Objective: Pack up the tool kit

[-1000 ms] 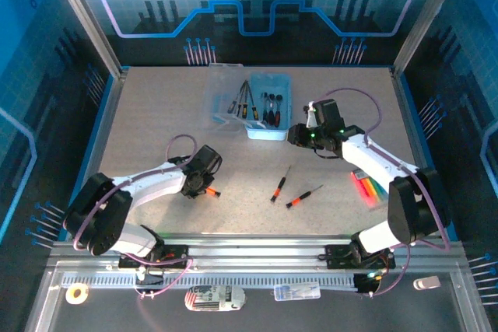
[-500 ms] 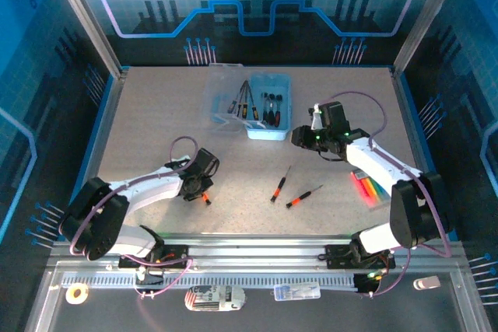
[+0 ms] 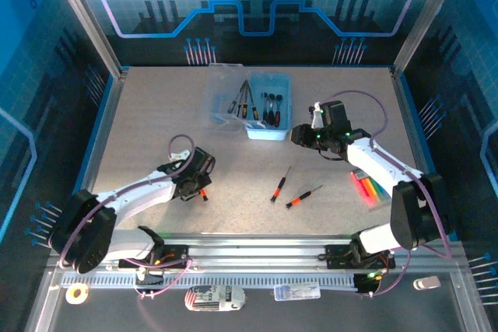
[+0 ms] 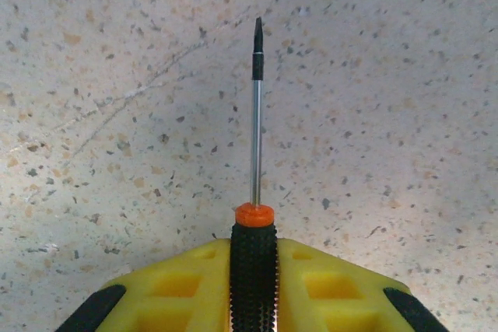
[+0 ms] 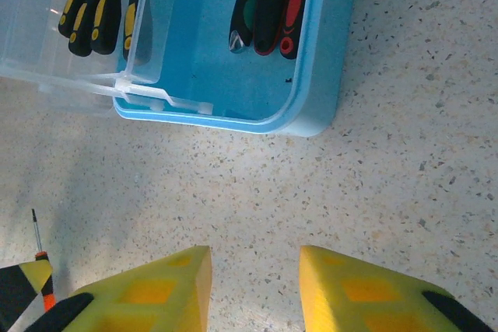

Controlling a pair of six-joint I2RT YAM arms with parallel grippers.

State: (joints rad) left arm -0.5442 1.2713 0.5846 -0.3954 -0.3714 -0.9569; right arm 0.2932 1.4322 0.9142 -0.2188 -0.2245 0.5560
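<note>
The tool kit's pale-blue box stands open at the back centre, its clear lid folded out to the left. Screwdrivers lie in the box and in the lid. My left gripper is low over the table at the front left. It is shut on a screwdriver with a black knurled handle and an orange collar, its shaft pointing away from the fingers. Two more screwdrivers lie on the table in the middle. My right gripper hovers open just in front of the box, nothing between its yellow fingers.
A pack of coloured items lies on the table beside the right arm. A tape roll and small packets sit on the front rail below the arm bases. Blue walls and metal posts enclose the table.
The left gripper's jaws have closed on the orange-collared screwdriver and the arm has drawn slightly left. The right gripper has shifted a little to the right, still open.
</note>
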